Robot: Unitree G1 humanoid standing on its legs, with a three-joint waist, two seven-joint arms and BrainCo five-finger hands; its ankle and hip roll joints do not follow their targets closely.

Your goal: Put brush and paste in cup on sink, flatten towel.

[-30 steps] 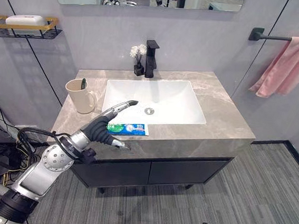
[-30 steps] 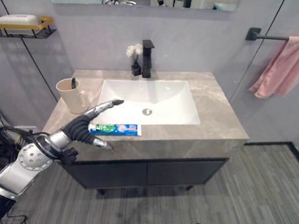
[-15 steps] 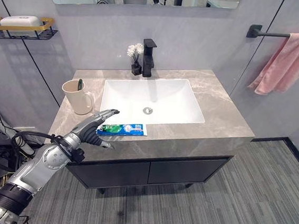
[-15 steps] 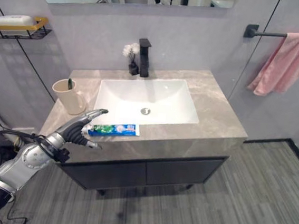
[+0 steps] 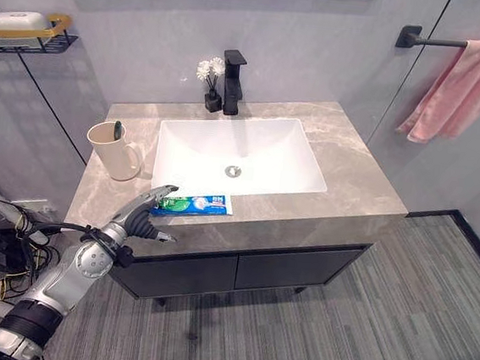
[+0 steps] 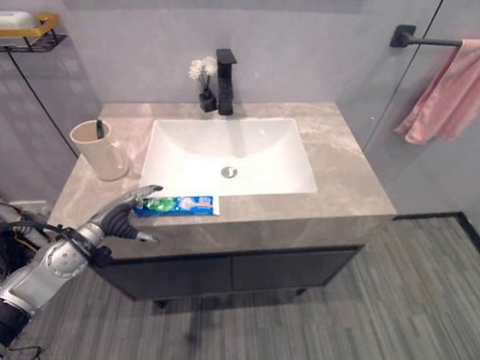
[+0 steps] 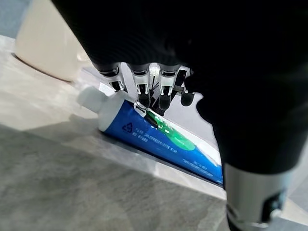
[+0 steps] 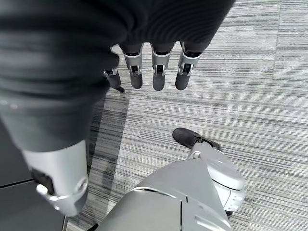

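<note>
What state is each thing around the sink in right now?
Toothpaste: lying flat on the counter's front edge.
Cup: upright, toothbrush inside.
Towel: bunched on its bar.
Left hand: open, fingers at the toothpaste.
Right hand: open, low above the floor.

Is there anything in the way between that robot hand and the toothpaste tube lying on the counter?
Nothing visible. The left hand hovers with straight fingers right at the cap end of the toothpaste tube, which lies on the countertop in front of the basin. The cup stands apart, behind the tube.
</note>
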